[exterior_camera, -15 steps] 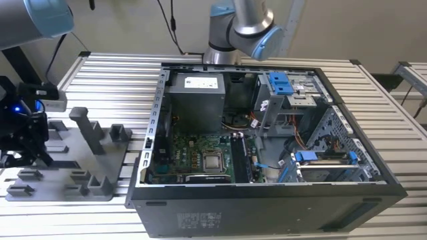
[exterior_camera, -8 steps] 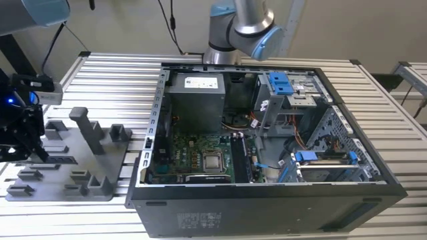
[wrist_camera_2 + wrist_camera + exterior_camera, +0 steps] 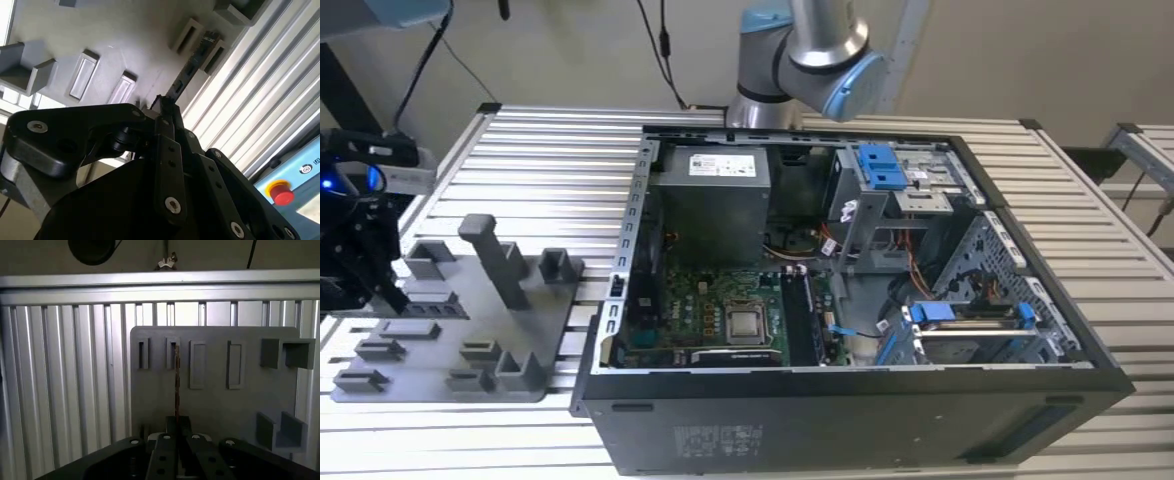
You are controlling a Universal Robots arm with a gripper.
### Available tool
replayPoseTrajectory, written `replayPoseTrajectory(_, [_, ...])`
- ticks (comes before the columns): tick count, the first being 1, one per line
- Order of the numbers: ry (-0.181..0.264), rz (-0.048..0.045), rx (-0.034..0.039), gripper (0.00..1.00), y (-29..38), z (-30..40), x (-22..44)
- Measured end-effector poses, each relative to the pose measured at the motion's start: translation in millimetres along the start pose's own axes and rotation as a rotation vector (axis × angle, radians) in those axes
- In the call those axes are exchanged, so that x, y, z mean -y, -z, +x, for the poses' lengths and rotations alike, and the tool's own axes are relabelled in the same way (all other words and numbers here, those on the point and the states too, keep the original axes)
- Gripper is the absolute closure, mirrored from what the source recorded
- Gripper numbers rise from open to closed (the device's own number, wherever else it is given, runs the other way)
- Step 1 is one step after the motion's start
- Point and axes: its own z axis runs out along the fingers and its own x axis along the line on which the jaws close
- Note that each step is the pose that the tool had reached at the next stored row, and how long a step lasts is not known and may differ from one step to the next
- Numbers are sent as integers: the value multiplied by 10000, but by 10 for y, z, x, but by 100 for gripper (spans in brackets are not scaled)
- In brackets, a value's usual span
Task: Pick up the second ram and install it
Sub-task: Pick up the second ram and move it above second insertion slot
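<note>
Both wrist views ride close behind my gripper (image 3: 176, 421) and face forward along it. They share the grey tray (image 3: 215, 405) ahead of me, the slatted table (image 3: 60, 380) and the second ram (image 3: 176, 375) clamped at my tip. The exterior view sits high and well away from me. It looks down over the open computer case (image 3: 854, 405), with that tray at the exterior view's left.

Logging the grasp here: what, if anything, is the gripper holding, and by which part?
The gripper appears shut on the second ram, pinching it around the middle; one end reaches toward a slot in the grey tray.
</note>
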Motion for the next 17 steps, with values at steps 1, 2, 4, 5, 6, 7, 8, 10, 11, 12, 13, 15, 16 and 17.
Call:
replayPoseTrajectory(1, [1, 0, 0, 86, 17, 0, 1])
replayPoseTrajectory(2, [1, -1, 0, 86, 33, 0, 1])
replayPoseTrajectory(4, [2, -1, 0, 86, 64, 0, 2])
replayPoseTrajectory(5, [3, -1, 0, 86, 78, 1, 3])
replayPoseTrajectory(6, [4, -1, -1, 86, 92, 1, 3])
replayPoseTrajectory(7, [4, -1, -1, 86, 107, 1, 4])
replayPoseTrajectory(8, [5, -1, -1, 86, 120, 1, 4])
replayPoseTrajectory(10, [6, -1, 0, 86, 144, 1, 5])
replayPoseTrajectory(11, [6, -1, -1, 86, 154, 1, 6])
replayPoseTrajectory(12, [7, -1, -1, 86, 166, 1, 6])
replayPoseTrajectory(13, [8, -1, 0, 86, 177, 1, 7])
replayPoseTrajectory(15, [9, -1, 0, 86, 202, 1, 7])
replayPoseTrajectory(16, [10, -1, -1, 86, 217, 1, 8])
replayPoseTrajectory(17, [10, -2, -1, 86, 233, 1, 9])
